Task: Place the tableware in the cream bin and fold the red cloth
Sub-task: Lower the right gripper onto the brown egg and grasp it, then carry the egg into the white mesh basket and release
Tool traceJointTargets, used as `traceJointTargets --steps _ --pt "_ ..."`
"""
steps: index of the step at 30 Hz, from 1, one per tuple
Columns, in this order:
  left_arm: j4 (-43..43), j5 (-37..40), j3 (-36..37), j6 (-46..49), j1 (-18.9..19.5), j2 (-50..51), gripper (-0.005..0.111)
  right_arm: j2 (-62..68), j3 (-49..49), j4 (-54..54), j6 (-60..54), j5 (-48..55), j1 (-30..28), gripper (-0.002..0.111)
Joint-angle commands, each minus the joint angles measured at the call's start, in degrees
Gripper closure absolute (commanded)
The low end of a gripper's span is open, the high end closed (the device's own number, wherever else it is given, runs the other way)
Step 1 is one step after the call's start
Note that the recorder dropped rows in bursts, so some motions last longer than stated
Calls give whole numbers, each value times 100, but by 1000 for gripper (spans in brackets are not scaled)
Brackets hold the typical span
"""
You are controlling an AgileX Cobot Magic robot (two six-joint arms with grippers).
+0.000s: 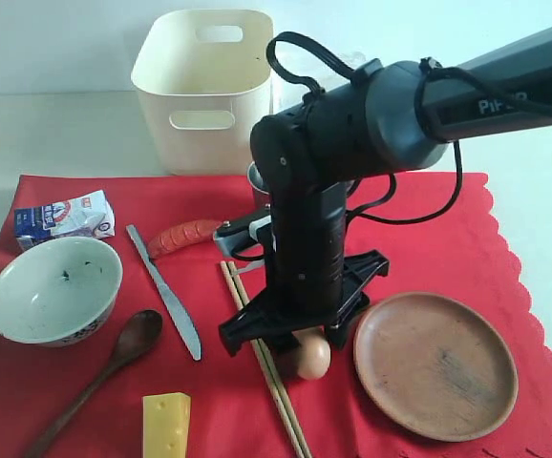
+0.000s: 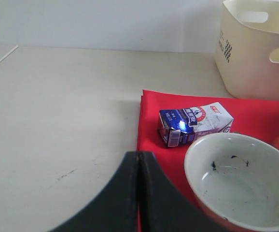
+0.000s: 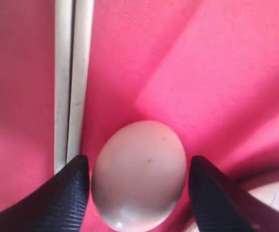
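One claw [image 3: 138,166] vertical, astride egg [image 1: 311,357]

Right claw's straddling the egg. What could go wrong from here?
1. The right claw stands open around the egg with little gap either side; closing hard could crack it, or the smooth shell could slip out.
2. The chopsticks lie right beside one finger; a sideways move may knock them askew.
3. The egg is not tableware; it should probably not go in the cream bin.
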Motion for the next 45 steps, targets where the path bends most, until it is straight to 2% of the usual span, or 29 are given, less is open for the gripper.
traceJointTargets --steps 1,5,7,19,27,32,37,45 --pt "-9 -44 17 5 -26 -32 107 7 14 -61 -34 0 21 71" --pt "-9 -44 17 5 -26 -32 107 -4 14 -177 -34 0 21 100" --pt "-9 -44 17 5 -26 -32 107 -34 14 -244 -34 15 21 108" --pt "-9 -44 17 5 -26 -32 107 -1128 -34 -437 -34 5 21 108" --pt "-9 -44 17 5 -26 -32 107 -1470 -948 -1112 4 33 -31 108" --pt "-9 -44 17 5 -26 -32 107 -1470 -1586 -1166 56 -217 -363 108" --pt "-9 -68 17 5 -26 -32 107 -1331 -2090 -1130 306 -662 -968 108" --pt "-9 -68 17 5 -26 -32 107 -536 -2902 -1127 315 -1142 -1636 108"
